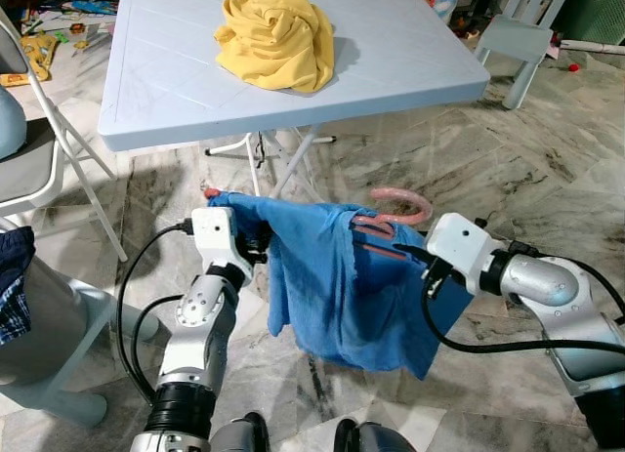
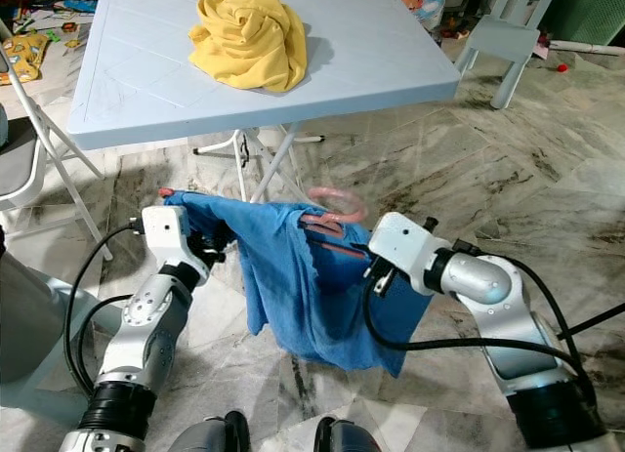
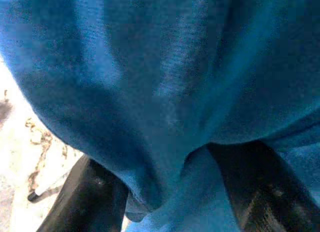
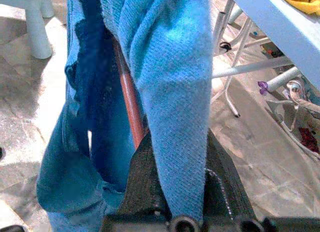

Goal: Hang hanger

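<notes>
At frame centre the pink hanger (image 1: 395, 210) already wears the blue shirt (image 1: 332, 286), both grippers (image 1: 259, 245) (image 1: 415, 260) clamped on the cloth, yet it seems unhung, no rail visible.

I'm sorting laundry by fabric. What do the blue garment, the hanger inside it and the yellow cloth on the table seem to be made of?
Blue garment: looks like a soft knit, matte, with a fine ribbed weave showing in the right wrist view. Hanger: probably smooth pink plastic with a slight sheen, though the look leaves it open. Yellow cloth: seems a soft matte cotton-like fabric, crumpled in loose folds.
</notes>
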